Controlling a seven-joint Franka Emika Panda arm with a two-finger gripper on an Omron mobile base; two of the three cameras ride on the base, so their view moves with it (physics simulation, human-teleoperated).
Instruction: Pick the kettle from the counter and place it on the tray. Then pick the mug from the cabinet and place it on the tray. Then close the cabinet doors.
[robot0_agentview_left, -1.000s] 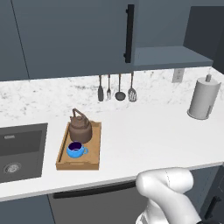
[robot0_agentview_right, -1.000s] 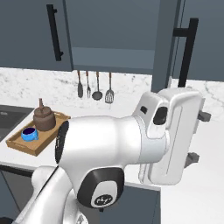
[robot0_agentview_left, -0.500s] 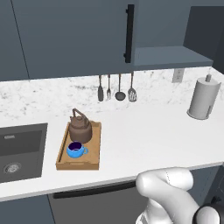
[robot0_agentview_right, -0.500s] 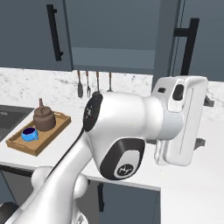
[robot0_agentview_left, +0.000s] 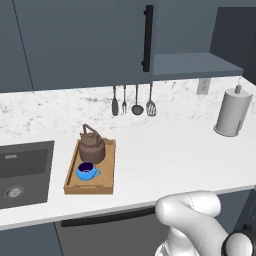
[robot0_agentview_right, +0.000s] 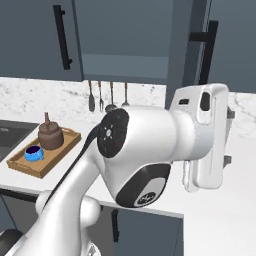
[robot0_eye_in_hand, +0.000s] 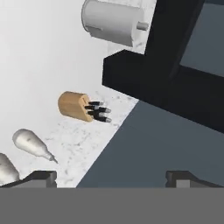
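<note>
1. Far left of the left base view: the sink (robot0_agentview_left: 25, 172), set in the counter (robot0_agentview_left: 165, 155).
2. Left of centre, the tray (robot0_agentview_left: 90, 187) carries the kettle (robot0_agentview_left: 92, 147) with the mug (robot0_agentview_left: 86, 171) just in front. Both placements look done to me.
3. Top centre, one door (robot0_agentview_left: 85, 42) looks shut; the cabinet (robot0_agentview_left: 192, 65) gapes at upper right.
4. In the hand view my gripper (robot0_eye_in_hand: 111, 177) has its jaws wide apart, holding nothing, facing the right door (robot0_eye_in_hand: 175, 131).
5. Next, I reckon: push that panel closed.
</note>
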